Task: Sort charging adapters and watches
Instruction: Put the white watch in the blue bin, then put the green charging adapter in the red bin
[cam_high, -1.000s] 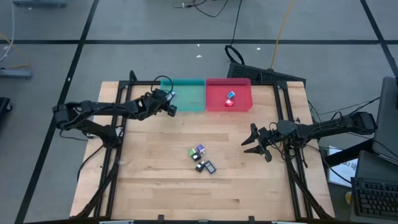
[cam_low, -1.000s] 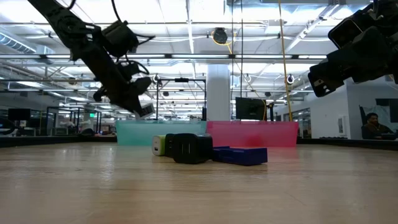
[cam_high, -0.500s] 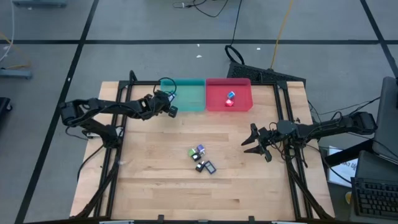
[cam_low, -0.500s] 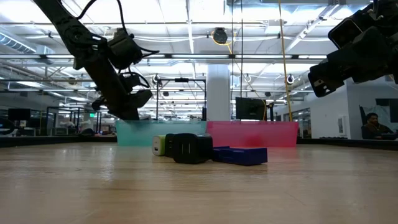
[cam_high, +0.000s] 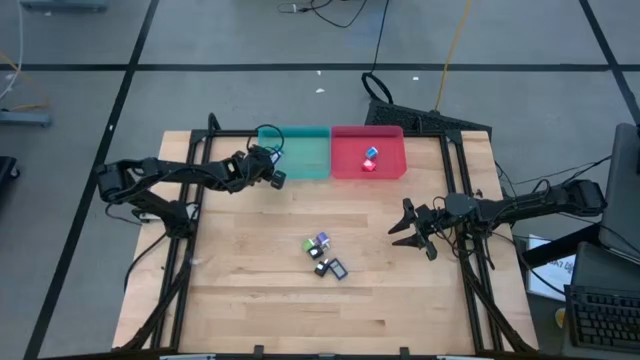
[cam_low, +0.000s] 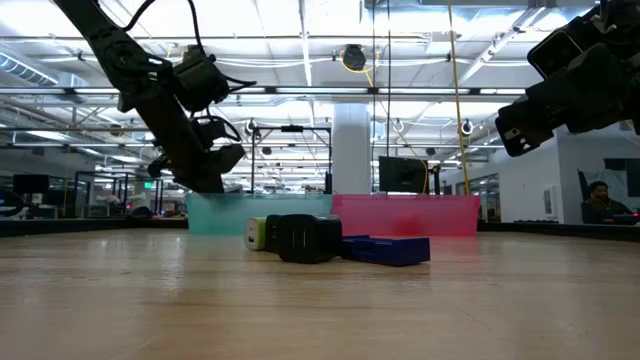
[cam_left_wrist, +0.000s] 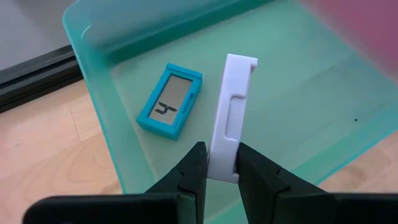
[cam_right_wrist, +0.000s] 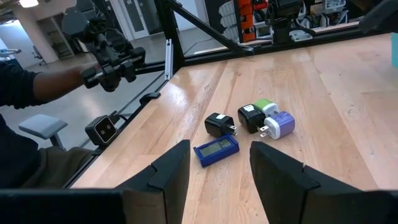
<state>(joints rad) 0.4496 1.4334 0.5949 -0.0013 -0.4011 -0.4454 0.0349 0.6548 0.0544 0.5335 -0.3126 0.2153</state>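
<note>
Right now the left gripper (cam_left_wrist: 217, 163) is pinching a white watch (cam_left_wrist: 231, 112) over the teal bin (cam_left_wrist: 323, 99), beside a teal watch (cam_left_wrist: 169, 99) lying inside. The right gripper (cam_right_wrist: 214, 163) is hanging with fingers apart to the right of the adapters (cam_right_wrist: 264, 119).

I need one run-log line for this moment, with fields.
left gripper: shut on white watch, over teal tray | teal watch: in tray | right gripper: waiting, open

I've got the wooden table (cam_high: 260, 300) dead centre under the overhead camera. At its far edge a teal bin (cam_high: 310, 165) sits touching a pink bin (cam_high: 390, 170). A black keyboard (cam_high: 610, 318) lies off the table's right side.
</note>
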